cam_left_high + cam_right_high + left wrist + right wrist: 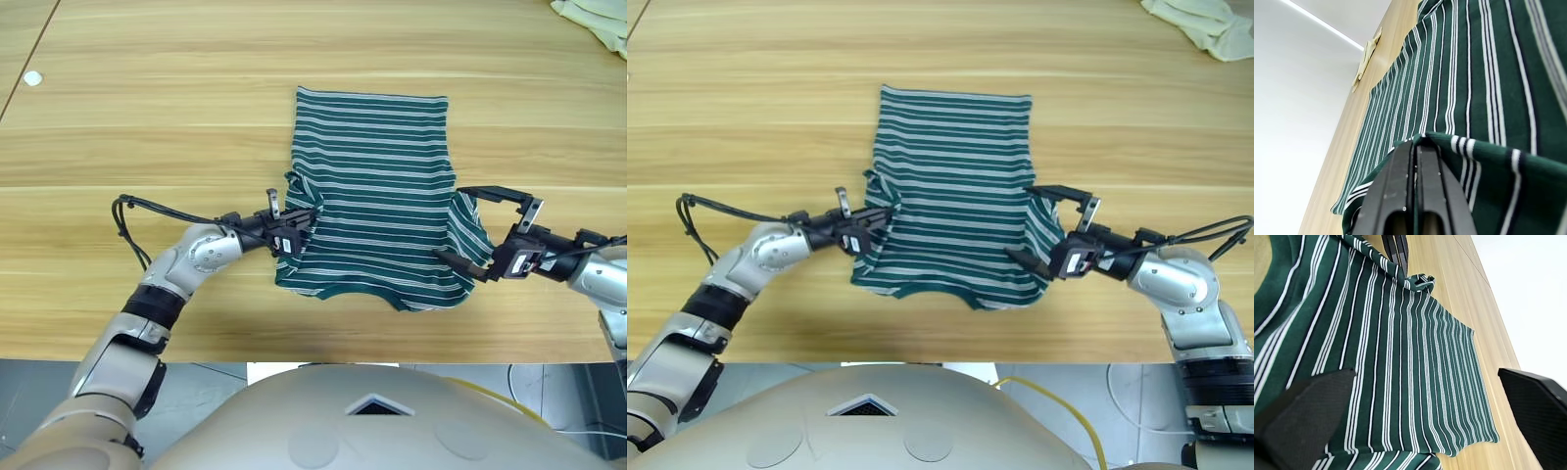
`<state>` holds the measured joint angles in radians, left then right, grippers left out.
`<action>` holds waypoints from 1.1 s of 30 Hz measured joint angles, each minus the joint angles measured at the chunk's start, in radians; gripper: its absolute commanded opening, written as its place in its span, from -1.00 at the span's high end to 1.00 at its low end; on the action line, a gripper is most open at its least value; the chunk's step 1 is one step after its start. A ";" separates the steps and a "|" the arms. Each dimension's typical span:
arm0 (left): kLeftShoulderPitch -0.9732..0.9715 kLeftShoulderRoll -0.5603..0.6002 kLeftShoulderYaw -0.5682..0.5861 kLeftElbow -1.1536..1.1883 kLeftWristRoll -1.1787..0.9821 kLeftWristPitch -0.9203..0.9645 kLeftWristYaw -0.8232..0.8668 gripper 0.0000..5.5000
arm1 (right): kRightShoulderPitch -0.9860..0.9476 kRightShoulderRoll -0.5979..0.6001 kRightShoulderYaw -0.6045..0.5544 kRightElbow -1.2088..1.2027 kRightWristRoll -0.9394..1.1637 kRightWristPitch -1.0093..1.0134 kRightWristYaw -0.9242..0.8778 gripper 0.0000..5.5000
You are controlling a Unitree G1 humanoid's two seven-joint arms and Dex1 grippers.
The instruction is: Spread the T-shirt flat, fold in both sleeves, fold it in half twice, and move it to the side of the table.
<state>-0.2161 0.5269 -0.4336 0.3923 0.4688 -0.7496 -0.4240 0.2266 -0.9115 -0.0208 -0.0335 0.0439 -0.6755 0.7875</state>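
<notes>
A skewed fold was judged the main risk. The dark green white-striped T-shirt (372,186), lying on the pale wooden counter (147,117), was pinched on one side alone, so a pull there could drag its body askew. On the other side, several layers could be caught at once. The left pincer (306,223) was closed on fabric at the T-shirt's left edge, by the bunched sleeve. The right pincer (451,223) was held wide open at the T-shirt's right edge, with the crumpled sleeve lying between its fingers.
</notes>
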 measured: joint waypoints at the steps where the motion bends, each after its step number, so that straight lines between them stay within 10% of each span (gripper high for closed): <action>1: 0.000 -0.001 -0.002 -0.001 0.000 0.000 -0.001 0.99 | 0.000 0.000 0.000 0.000 0.000 0.000 0.000 -0.96; 9: -0.002 -0.001 -0.011 -0.007 -0.002 0.003 -0.011 0.99 | -0.020 0.020 0.003 0.038 -0.038 0.052 -0.016 -0.96; 25: -0.004 -0.006 -0.013 -0.031 -0.077 0.020 -0.093 0.12 | -0.056 0.033 -0.012 0.081 -0.099 0.071 -0.064 -0.96; 33: -0.031 -0.016 0.005 -0.019 0.009 0.032 0.010 0.10 | -0.112 -0.034 -0.110 0.270 -0.372 0.213 -0.303 -0.96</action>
<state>-0.2467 0.5111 -0.4283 0.3731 0.4778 -0.7179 -0.4136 0.1151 -0.9458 -0.1305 0.2361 -0.3281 -0.4629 0.4846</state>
